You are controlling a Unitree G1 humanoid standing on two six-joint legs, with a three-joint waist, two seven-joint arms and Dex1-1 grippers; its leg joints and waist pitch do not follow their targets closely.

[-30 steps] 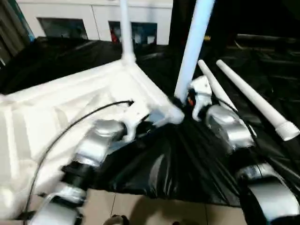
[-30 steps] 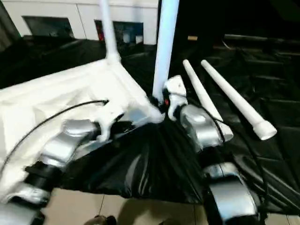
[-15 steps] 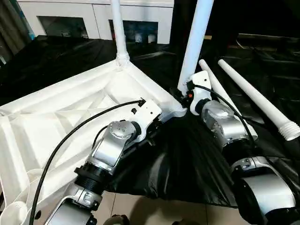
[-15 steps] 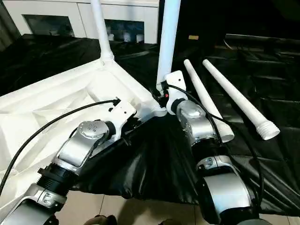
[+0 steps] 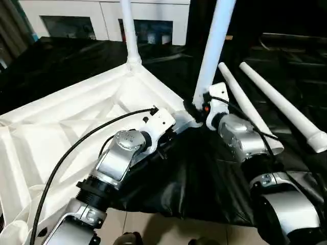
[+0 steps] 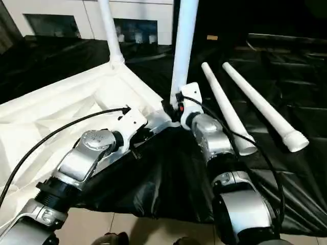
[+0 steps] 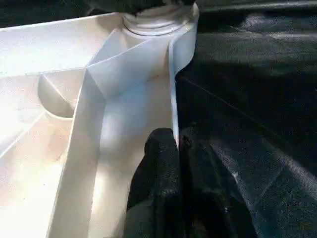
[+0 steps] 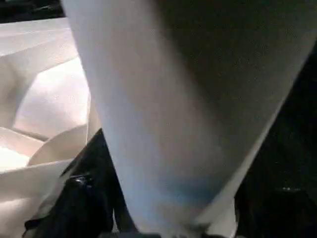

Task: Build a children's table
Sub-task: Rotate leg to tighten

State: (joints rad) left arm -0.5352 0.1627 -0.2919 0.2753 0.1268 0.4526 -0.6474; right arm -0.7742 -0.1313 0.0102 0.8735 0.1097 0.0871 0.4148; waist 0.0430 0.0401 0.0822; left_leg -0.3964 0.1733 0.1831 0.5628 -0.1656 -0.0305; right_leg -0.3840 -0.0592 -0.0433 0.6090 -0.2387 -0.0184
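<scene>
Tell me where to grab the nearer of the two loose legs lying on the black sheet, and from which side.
Probably take the nearer loose leg around its plain round shaft, about mid-length, coming down from above. It lies flat on the black sheet, with a gap between it and the other loose leg, so fingers could straddle it crosswise. Avoid the open end nearest the robot, which the right forearm crowds.

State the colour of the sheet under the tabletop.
Black sheet, slightly glossy; the left eye view shows it best.

Glossy white plastic tabletop (image 5: 61, 127), smooth legs (image 5: 214, 46), shiny black sheet (image 5: 204, 178)
</scene>
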